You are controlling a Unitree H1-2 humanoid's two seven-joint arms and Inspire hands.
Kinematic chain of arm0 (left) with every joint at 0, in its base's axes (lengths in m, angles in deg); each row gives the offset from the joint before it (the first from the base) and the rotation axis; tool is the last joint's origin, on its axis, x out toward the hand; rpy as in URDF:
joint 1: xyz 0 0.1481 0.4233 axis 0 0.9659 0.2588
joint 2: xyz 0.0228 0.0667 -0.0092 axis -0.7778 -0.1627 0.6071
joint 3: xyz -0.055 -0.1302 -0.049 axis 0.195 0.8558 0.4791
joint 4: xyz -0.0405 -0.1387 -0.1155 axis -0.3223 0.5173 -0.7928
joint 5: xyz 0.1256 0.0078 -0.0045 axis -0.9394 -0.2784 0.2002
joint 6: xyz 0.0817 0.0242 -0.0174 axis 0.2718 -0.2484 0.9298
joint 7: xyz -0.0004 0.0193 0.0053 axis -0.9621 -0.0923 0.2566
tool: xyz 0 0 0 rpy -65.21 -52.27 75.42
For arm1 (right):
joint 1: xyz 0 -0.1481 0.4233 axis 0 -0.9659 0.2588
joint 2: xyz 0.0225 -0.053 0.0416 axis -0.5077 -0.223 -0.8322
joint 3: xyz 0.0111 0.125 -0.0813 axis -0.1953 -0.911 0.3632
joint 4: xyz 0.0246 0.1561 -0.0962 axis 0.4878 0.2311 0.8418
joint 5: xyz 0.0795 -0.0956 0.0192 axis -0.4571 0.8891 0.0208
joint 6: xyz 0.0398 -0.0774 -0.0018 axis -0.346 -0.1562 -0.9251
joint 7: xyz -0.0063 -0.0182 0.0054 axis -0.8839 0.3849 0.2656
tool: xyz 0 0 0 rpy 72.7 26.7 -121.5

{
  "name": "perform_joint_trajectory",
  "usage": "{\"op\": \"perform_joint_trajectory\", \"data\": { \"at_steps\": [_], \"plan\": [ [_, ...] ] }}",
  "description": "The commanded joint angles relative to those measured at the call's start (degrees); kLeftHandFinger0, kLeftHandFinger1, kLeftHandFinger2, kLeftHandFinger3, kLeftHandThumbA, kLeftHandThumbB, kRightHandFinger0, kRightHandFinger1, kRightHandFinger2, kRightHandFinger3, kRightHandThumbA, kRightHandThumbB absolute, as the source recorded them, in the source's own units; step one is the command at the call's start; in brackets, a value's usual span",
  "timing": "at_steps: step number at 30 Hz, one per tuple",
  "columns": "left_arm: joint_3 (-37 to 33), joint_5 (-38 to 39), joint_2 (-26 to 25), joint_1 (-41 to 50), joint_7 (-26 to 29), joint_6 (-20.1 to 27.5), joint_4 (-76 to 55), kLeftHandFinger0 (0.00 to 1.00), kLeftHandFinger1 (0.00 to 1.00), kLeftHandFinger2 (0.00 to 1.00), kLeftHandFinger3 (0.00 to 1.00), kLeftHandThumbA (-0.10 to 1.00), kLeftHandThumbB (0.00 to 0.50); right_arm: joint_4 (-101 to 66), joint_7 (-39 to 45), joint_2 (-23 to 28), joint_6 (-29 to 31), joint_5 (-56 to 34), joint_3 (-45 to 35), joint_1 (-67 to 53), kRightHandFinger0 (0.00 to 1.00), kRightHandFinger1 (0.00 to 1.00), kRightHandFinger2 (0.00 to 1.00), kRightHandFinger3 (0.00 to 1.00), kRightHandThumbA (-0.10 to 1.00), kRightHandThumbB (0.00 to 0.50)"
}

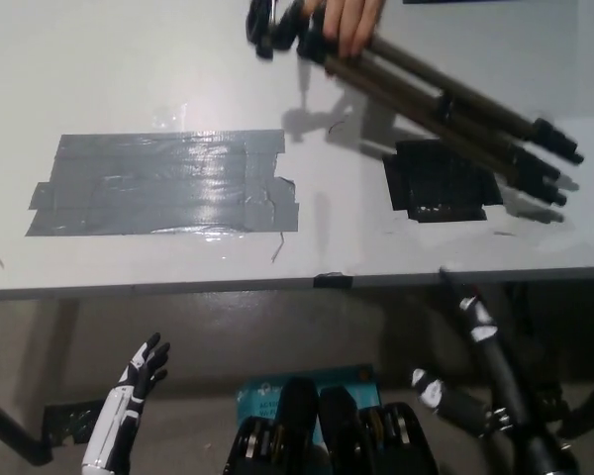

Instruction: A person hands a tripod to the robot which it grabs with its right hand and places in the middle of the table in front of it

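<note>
A folded tripod [445, 109] with dark legs and black feet hangs slanted above the right half of the white table [158, 79]. A person's hand [348, 22] holds it near its head at the top edge, and its feet point toward the right. My black right hand [470, 346] is low at the bottom right, below the table's front edge, open, with its fingers spread and nothing in it. It is well apart from the tripod. My white left hand [141, 376] rests at the lower left, open and below the table edge.
A large patch of grey tape [163, 183] covers the table's left middle. A smaller black tape patch [441, 183] lies under the tripod's legs. The table's front edge [277, 282] runs across the picture above both hands.
</note>
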State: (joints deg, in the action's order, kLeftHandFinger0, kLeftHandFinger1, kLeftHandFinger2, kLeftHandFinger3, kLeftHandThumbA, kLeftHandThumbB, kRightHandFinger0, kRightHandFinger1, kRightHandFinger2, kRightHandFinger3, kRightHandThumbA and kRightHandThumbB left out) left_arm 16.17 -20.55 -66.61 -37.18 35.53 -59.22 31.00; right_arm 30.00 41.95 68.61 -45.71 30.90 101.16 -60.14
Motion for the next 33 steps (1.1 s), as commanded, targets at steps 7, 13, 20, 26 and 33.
{"op": "perform_joint_trajectory", "data": {
  "at_steps": [7, 13, 20, 26, 33],
  "plan": [
    [-0.06, -1.36, -1.36, -0.06, -0.43, 4.38, -0.56, 1.00, 1.00, 1.00, 1.00, 1.00, 0.306, -17.69, 5.20, 2.38, -9.18, 20.57, -4.81, 15.09, 1.00, 1.00, 1.00, 1.00, 0.85, 0.378],
    [0.06, -1.37, -1.95, -0.56, -0.68, 4.95, -0.64, 1.00, 1.00, 1.00, 1.00, 1.00, 0.293, -8.03, 5.10, 4.40, -13.59, 25.92, -5.92, 26.71, 1.00, 1.00, 1.00, 1.00, 0.90, 0.404],
    [-0.13, -1.15, -2.13, -1.25, -1.09, 4.36, -0.84, 1.00, 1.00, 1.00, 1.00, 1.00, 0.304, 13.58, 3.16, 6.83, -16.60, 26.42, -4.98, 39.00, 1.00, 1.00, 1.00, 1.00, 0.86, 0.437],
    [-0.40, -2.25, -2.29, -1.47, -0.75, 4.69, -0.90, 1.00, 1.00, 1.00, 1.00, 1.00, 0.295, 29.84, 2.67, 6.73, -18.37, 28.44, -1.07, 47.48, 1.00, 1.00, 1.00, 1.00, 0.83, 0.492],
    [-0.59, -2.74, -2.33, -2.38, -0.58, 4.34, -0.80, 1.00, 1.00, 1.00, 1.00, 1.00, 0.316, 43.89, 5.11, 6.34, -19.31, 26.92, 2.72, 56.10, 1.00, 1.00, 1.00, 1.00, 0.77, 0.500]
  ]
}}
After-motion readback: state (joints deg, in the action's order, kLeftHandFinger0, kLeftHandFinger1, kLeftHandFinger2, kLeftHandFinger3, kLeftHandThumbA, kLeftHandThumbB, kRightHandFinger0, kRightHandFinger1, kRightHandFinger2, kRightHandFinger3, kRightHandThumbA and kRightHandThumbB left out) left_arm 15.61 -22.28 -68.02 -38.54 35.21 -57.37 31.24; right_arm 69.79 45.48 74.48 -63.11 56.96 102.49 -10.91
